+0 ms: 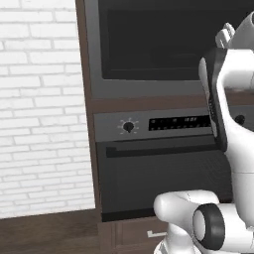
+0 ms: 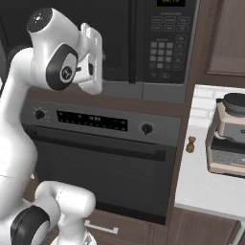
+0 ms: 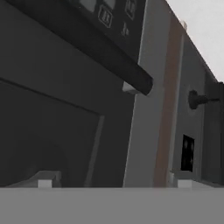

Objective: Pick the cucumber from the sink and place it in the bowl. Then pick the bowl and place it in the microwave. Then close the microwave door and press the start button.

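Gripper [image 3: 111, 181] is held wide open and empty, raised close against the closed microwave door [image 2: 62, 33], with the oven [image 2: 103, 162] and its knobs seen directly below.

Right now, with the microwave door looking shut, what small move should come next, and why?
Probably slide the fingers right, toward the keypad. The microwave door looks closed, and the fingers are open, hold nothing and face the door glass, so pressing start seems all that remains. Which key is start is too small to tell.
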Motion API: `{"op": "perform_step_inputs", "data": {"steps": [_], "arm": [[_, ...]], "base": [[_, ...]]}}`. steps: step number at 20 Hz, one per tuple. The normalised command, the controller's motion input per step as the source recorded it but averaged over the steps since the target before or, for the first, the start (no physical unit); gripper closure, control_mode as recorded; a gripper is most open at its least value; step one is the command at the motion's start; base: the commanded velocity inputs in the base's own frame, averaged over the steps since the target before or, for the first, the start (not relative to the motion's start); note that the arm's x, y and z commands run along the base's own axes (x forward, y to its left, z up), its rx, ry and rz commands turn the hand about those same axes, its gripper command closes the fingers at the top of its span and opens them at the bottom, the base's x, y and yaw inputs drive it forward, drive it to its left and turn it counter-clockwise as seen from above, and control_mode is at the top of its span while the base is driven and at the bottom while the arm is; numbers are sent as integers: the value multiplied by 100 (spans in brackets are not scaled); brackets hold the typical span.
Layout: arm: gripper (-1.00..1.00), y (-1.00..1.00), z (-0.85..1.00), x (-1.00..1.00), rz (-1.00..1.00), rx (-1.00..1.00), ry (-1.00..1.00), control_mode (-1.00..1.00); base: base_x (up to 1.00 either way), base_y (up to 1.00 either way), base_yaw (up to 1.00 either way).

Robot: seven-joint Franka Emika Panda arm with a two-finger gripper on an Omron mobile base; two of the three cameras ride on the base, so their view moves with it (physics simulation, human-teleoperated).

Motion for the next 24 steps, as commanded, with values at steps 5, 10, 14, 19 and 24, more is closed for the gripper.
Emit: {"op": "perform_step_inputs", "data": {"steps": [5, 10, 14, 19, 24], "arm": [[-100, 0, -11, 47, 22, 18, -9, -100], [-100, -3, -9, 7, 15, 12, -9, -100], [-100, -36, 0, -65, 7, 8, -11, -100], [-100, -58, 0, -100, 2, 8, -17, -100], [-100, -72, 0, -100, 1, 11, -11, -100]], "base": [[0, 0, 0], [0, 0, 0], [0, 0, 0], [0, 0, 0], [0, 0, 0]]}}
